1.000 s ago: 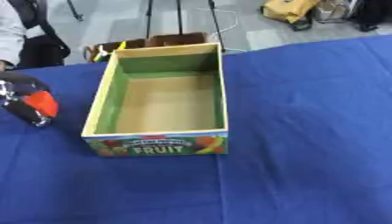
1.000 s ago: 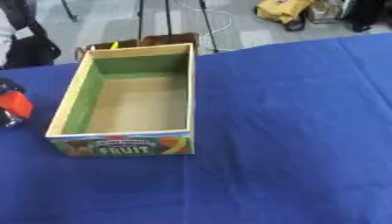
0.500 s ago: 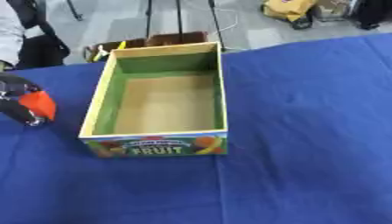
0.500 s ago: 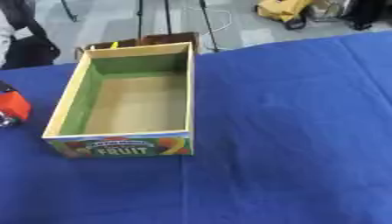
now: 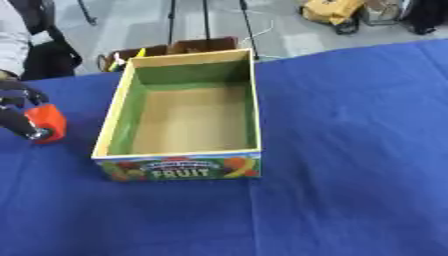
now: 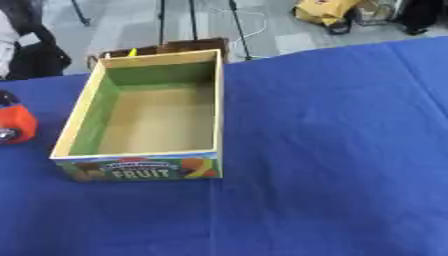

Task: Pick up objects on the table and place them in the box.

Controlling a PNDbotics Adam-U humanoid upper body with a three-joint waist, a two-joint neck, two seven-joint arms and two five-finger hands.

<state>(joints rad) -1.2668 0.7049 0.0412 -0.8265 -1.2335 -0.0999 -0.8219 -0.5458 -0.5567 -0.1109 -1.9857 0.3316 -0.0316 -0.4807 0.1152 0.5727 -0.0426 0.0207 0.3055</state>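
Left of the empty box point(image 5: 179, 116), the left hand point(image 5: 19, 107) is open beside an orange object point(image 5: 48, 122); it should grip it and clear the near wall before releasing over the middle.

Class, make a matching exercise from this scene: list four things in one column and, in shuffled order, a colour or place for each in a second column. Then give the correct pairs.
Things:
1. box
2. orange object
3. tablecloth
4. left hand

Descriptions:
A. blue, covering the table
B. at the left edge, open beside something
C. green inside walls, FRUIT label on the front
D. on the table left of the box

Pairs: 1-C, 2-D, 3-A, 4-B
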